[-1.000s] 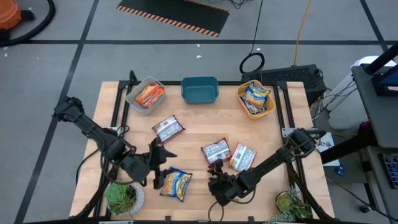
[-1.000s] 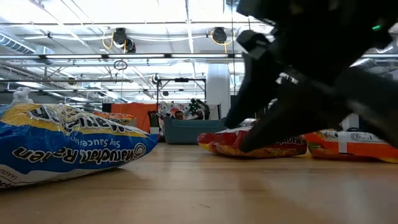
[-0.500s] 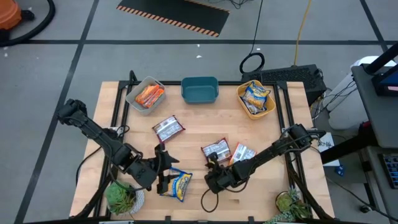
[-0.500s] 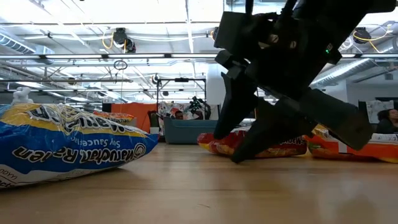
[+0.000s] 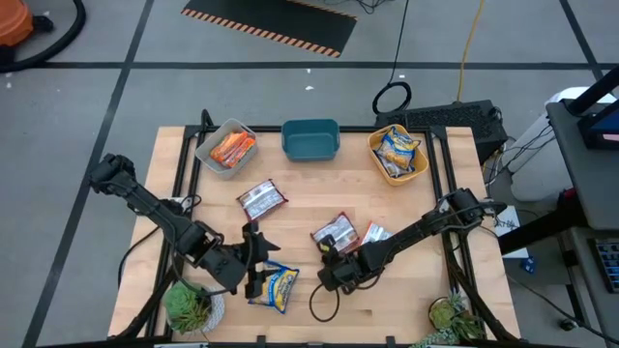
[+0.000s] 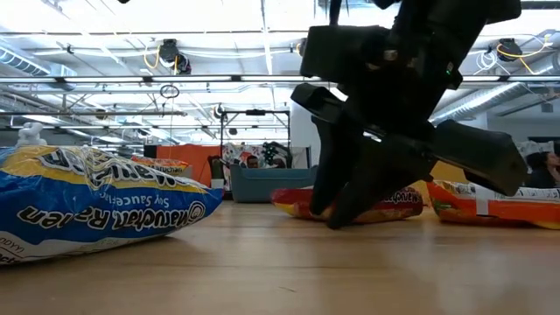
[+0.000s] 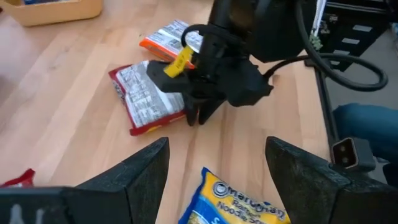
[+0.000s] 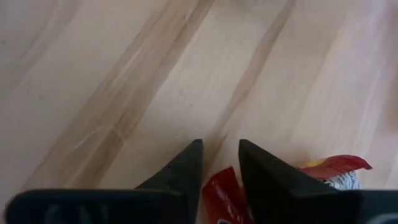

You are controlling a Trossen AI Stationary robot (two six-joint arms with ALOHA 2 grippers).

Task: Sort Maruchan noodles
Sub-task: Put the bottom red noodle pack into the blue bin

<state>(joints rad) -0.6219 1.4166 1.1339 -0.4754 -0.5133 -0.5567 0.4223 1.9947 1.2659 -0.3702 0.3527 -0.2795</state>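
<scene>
1. The right gripper [image 5: 326, 259] has moved slightly down to a silver-red packet [image 5: 335, 232] mid-table.
2. Its fingers [image 8: 186, 167] have narrowed, seemingly pinching the packet's corner.
3. The left gripper [image 5: 253, 263] waits spread above the yellow packet [image 5: 274, 286], front-left.

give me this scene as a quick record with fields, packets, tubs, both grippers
grey tub: orange packets inside
teal tub: no packet visible inside
yellow tub: yellow and blue packet inside
loose on table: silver and red packet, second silver and red packet, orange packet, yellow and blue packet
right gripper: fingers closing on the edge of the second silver and red packet
left gripper: open, over the yellow and blue packet
</scene>
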